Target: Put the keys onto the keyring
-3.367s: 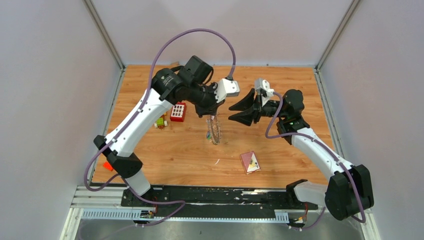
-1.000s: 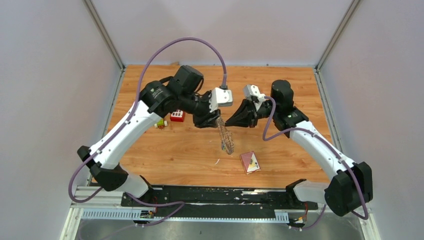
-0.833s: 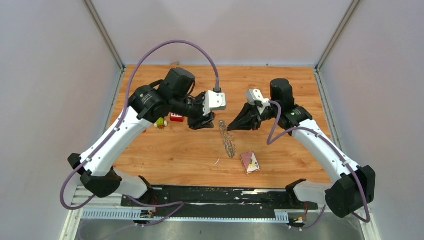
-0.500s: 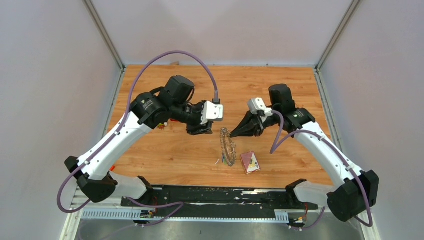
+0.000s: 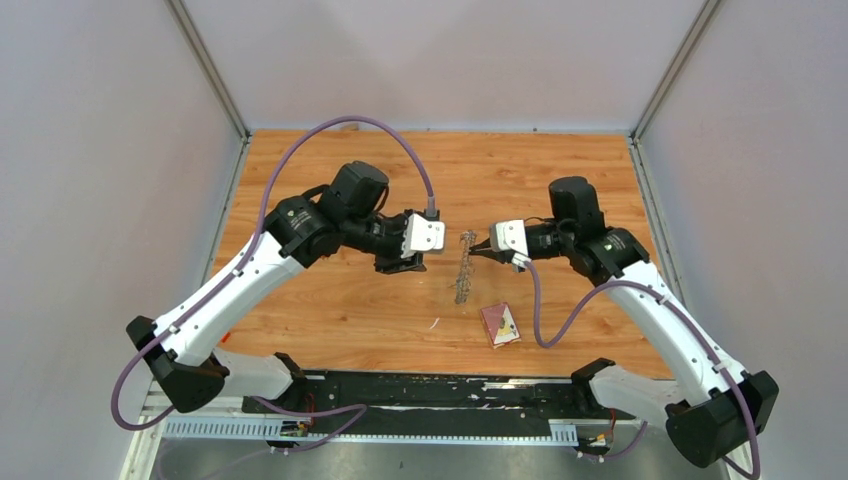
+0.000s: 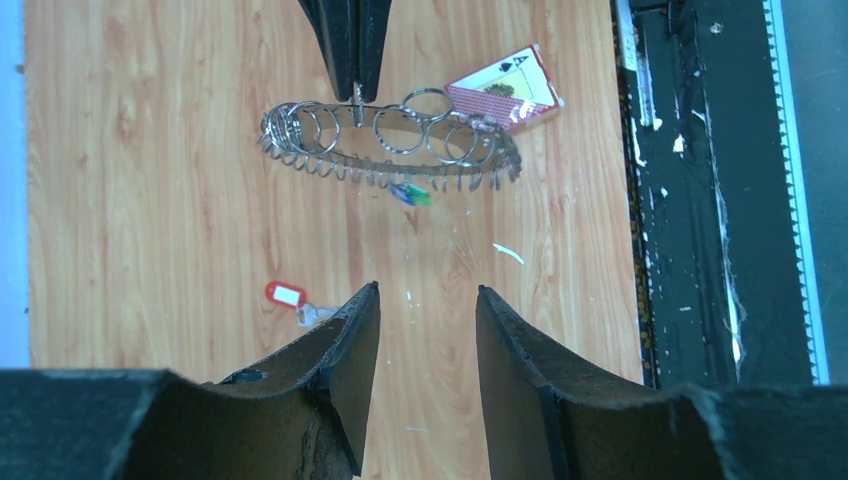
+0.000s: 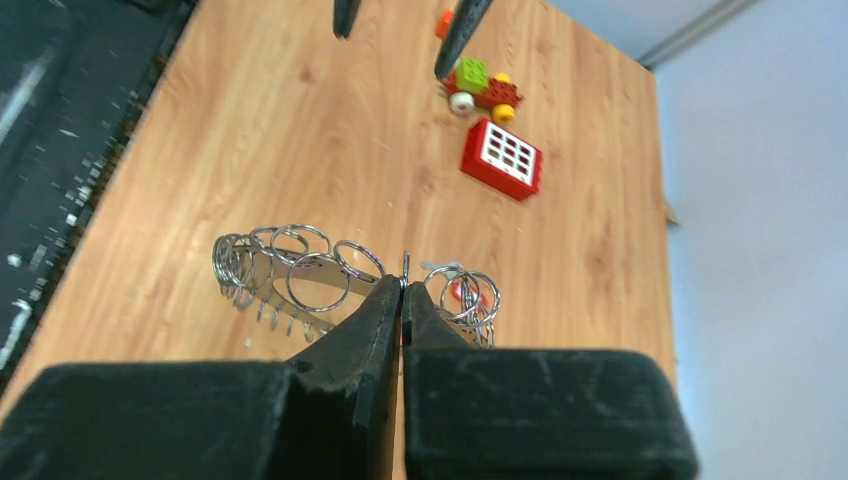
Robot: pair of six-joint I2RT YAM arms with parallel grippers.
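The keyring hangs above the table as a large silvery ring with several small split rings on its rim. My right gripper is shut on its top edge, as the right wrist view shows. Blue and green key tags dangle from the keyring. A key with a red tag lies on the wood beside my left fingers. My left gripper is open and holds nothing. It stands left of the ring, apart from it.
A maroon playing-card box lies on the table just right of and nearer than the ring. A red block with white squares and a small toy car sit at the far left. The black rail runs along the near edge.
The left gripper let go of the keyring and drew back to the left. The right gripper, shut on the ring, turned its wrist and carried it slightly right.
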